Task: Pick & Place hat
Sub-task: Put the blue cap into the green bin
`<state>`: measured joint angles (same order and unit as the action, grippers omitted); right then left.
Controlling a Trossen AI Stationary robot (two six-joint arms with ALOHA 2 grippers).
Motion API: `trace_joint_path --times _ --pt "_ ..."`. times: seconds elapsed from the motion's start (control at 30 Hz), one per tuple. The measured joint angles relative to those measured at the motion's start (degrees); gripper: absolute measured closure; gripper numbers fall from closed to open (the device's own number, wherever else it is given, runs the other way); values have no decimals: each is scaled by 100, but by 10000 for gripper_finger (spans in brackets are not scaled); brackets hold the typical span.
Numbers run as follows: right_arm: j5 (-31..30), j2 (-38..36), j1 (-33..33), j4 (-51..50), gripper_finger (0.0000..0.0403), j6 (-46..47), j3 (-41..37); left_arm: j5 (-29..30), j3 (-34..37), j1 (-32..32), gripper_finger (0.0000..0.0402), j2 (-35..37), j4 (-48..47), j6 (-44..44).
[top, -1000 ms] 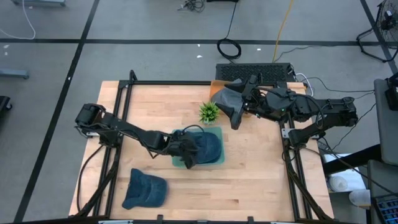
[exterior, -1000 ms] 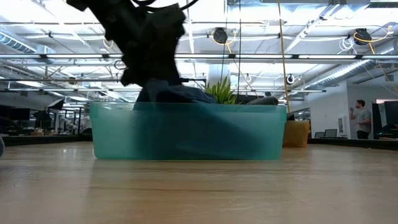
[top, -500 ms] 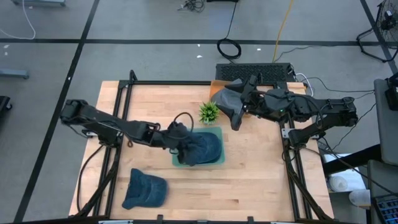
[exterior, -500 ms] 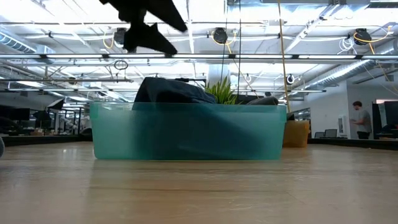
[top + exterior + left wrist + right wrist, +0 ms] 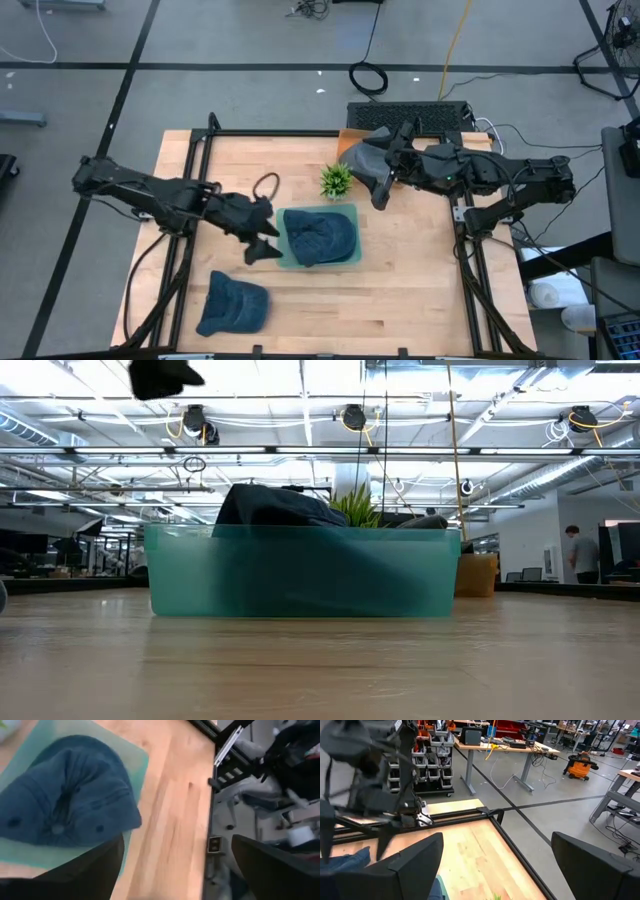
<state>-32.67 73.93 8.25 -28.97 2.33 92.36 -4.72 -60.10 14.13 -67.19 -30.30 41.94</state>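
A dark blue hat [image 5: 320,237] lies crown up in a teal bin [image 5: 347,212] at the table's middle. It also shows in the left wrist view [image 5: 70,795] and above the bin's wall in the low view [image 5: 275,506]. A second blue hat [image 5: 232,303] lies flat on the table near the front left. My left gripper [image 5: 260,232] is open and empty, just left of the bin and above table height; it shows at the top of the low view [image 5: 165,375]. My right gripper [image 5: 378,185] is open and empty at the back right, above the table.
A small green plant [image 5: 337,180] stands just behind the bin. A brown box [image 5: 350,135] and a dark keyboard-like unit [image 5: 410,115] sit at the far edge. Bare wood lies right of the bin and along the near edge.
My left gripper has come off the hat in the bin, risen, and drawn back toward the table's left edge. The hat stays in the bin, where it was.
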Motion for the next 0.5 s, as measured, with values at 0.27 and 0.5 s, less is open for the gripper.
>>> trace_joint_path --times 0.27,0.5 --pt "1 0 -2 -8 46 0 0 -53 -2 29 65 876 -549 1145" --pt "0 0 -2 -4 46 0 0 -19 -26 279 98 1207 -809 2211"
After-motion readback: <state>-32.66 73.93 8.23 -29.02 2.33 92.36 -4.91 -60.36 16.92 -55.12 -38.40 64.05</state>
